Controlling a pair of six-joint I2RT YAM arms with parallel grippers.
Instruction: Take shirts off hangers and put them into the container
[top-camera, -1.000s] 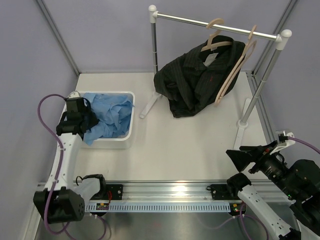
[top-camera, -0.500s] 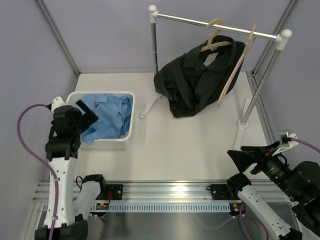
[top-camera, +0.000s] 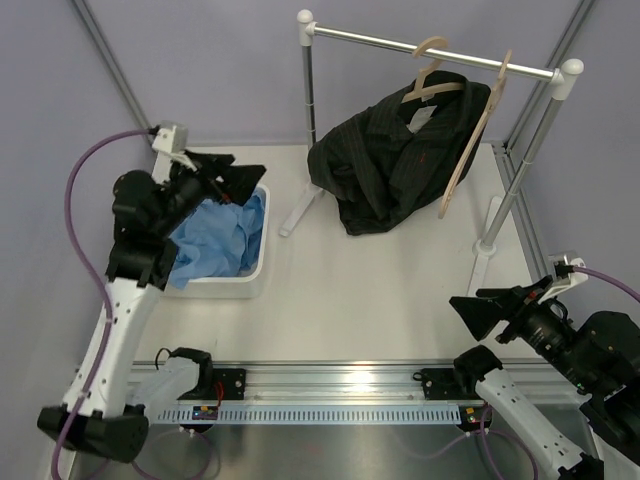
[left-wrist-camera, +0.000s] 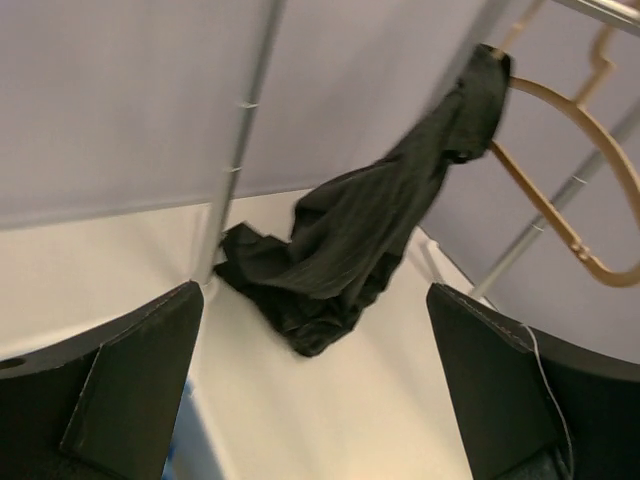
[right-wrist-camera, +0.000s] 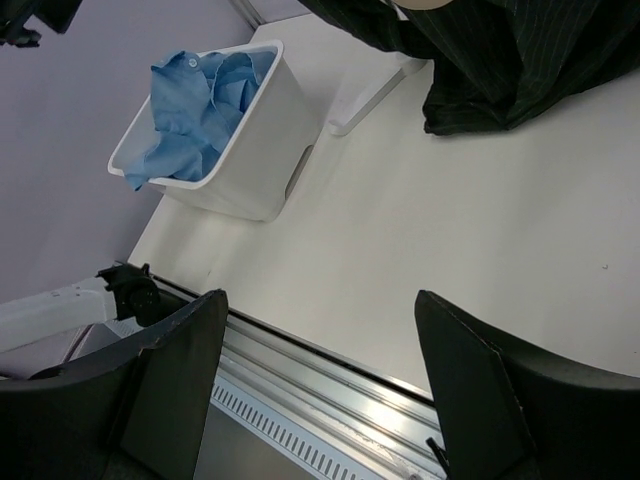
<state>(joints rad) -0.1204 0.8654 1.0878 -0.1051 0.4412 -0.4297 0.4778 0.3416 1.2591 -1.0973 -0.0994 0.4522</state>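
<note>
The left gripper (top-camera: 228, 172), which a second ago was down over the middle of the white container (top-camera: 228, 288) and pinched on cloth, has let go and risen, its jaws now spread wide and empty, aimed across the table (top-camera: 380, 290) toward the rack. The light blue shirt (top-camera: 215, 235) it released lies crumpled inside the container, one fold spilling over the near left rim, so the first garment looks delivered, though it could sit deeper. To the right, the black pinstriped shirt (top-camera: 385, 170) has not moved. It hangs bunched and lopsided from its beige hanger (top-camera: 432, 85) on the metal rail (top-camera: 400, 45), its lower folds resting on the table. Beside it the bare second hanger (top-camera: 470, 150), already stripped, dangles from the same rail. At far right, the right gripper (top-camera: 490, 312) has stayed parked near its base, jaws apart and holding nothing. By this reading the job stands half done, with the black shirt the next target.
</note>
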